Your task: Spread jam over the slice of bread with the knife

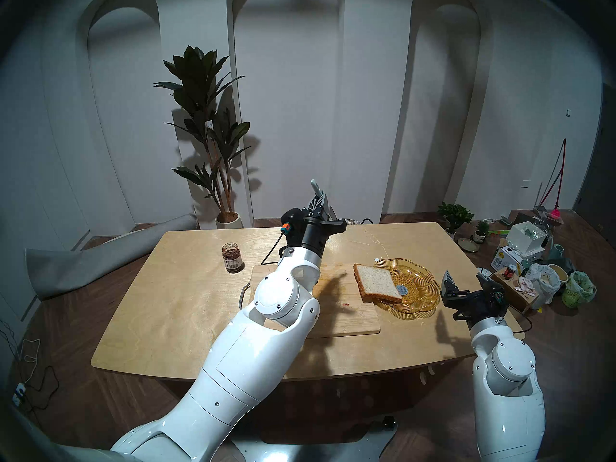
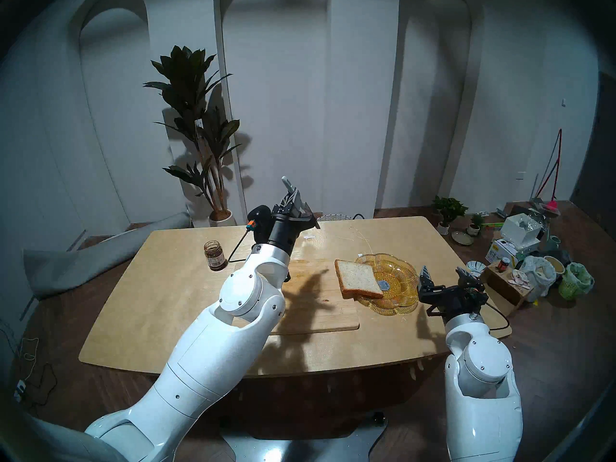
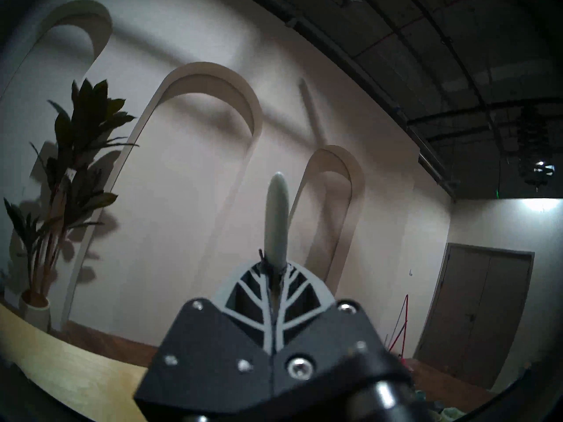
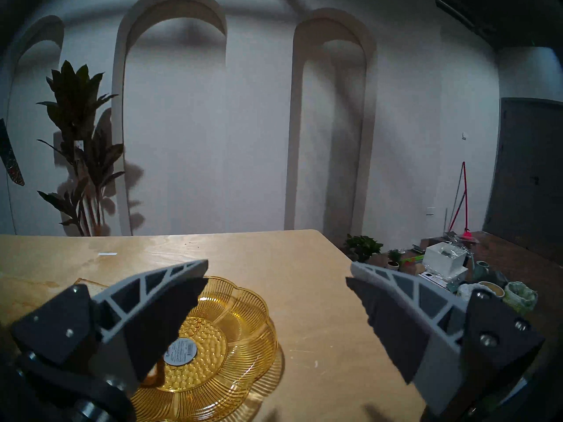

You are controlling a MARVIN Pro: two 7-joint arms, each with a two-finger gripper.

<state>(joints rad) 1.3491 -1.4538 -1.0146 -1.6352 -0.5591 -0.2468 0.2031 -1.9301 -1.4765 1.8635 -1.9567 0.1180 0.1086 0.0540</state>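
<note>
While clamped on knife [image 1: 316,190] above far bench [image 1: 173,304] edge, left end effector [image 1: 320,203] | right end effector [image 1: 465,278] wide, beside dish [image 1: 423,304] rim | slice of bread [image 1: 376,282] overhanging board [image 1: 353,321] edge

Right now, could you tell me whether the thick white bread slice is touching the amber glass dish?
Touching: the head view shows the bread slice tilted, its right edge resting inside the amber dish, its left on the wooden board.

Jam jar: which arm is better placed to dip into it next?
Left. The left pincer is shut on the knife, and the jam jar stands on its side of the table. The right pincer is open, empty, beside the amber dish.
</note>
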